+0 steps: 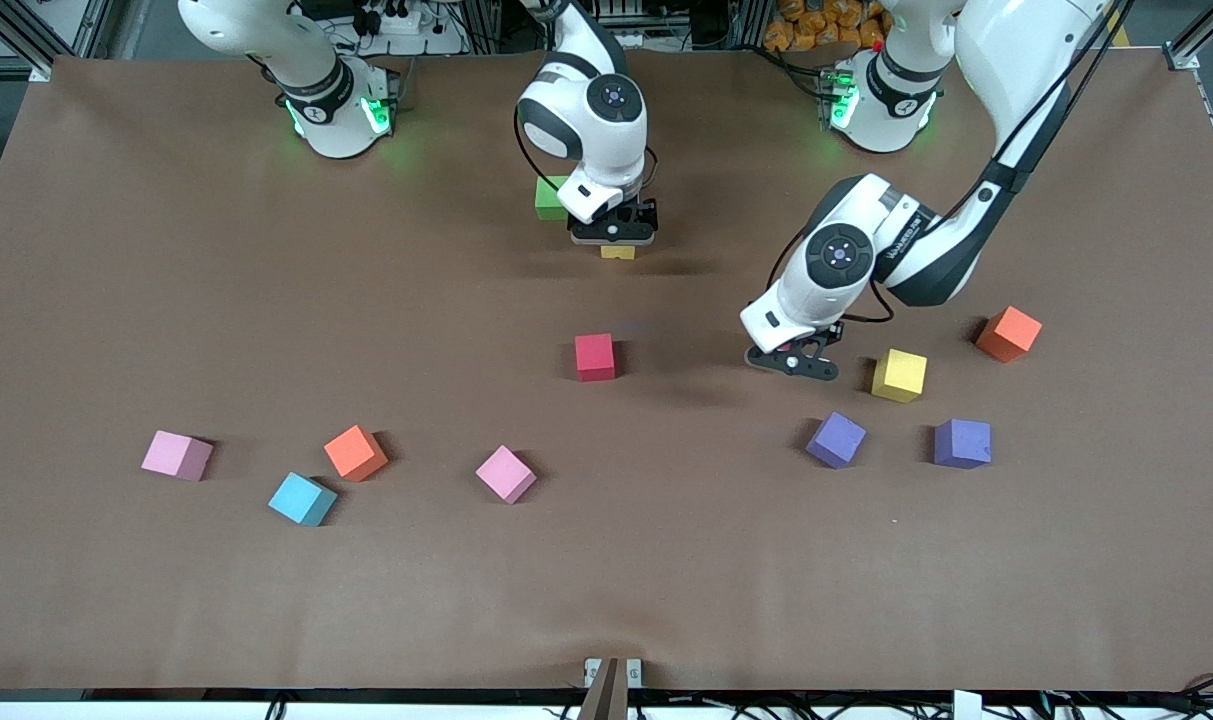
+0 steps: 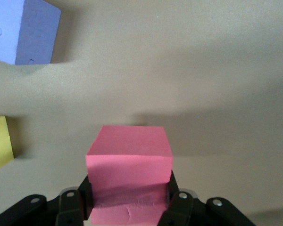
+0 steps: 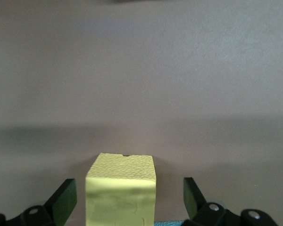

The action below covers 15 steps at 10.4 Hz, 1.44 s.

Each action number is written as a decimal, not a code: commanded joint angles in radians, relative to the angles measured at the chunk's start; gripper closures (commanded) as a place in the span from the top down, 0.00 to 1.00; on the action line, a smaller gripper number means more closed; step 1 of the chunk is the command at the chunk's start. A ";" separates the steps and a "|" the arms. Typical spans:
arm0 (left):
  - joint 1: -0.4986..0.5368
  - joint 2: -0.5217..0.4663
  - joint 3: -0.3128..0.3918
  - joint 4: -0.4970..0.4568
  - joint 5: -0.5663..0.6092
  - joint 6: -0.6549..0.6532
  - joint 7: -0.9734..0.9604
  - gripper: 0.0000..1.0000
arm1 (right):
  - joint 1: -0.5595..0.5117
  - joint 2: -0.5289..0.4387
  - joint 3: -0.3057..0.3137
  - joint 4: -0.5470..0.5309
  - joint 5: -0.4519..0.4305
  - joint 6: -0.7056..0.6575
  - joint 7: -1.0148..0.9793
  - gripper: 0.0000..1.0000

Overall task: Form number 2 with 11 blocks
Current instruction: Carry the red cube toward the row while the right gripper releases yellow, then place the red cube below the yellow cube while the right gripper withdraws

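Nine foam blocks (image 1: 595, 357) lie scattered, no digit formed; one pink block (image 2: 129, 162) sits clamped between gripper fingers.

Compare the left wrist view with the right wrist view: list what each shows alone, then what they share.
Only the left wrist view: a pink block clamped between the left gripper fingers, plus a purple block and the edge of a yellow block on the table.
Only the right wrist view: another yellow block between the right gripper fingers, which stand apart from it.
Both: the brown table.
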 commanded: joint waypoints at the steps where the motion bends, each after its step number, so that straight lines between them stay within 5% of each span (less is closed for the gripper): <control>1: 0.008 -0.019 -0.004 0.007 0.008 -0.027 -0.013 0.04 | -0.038 -0.084 0.018 -0.039 -0.021 -0.005 0.005 1.00; 7: -0.095 0.004 -0.030 0.065 -0.103 -0.034 -0.241 0.02 | -0.258 -0.288 0.050 -0.027 -0.021 -0.248 -0.129 1.00; 15: -0.352 0.164 0.017 0.275 -0.095 -0.007 -0.471 0.01 | -0.648 -0.400 0.020 0.135 -0.073 -0.459 -0.477 1.00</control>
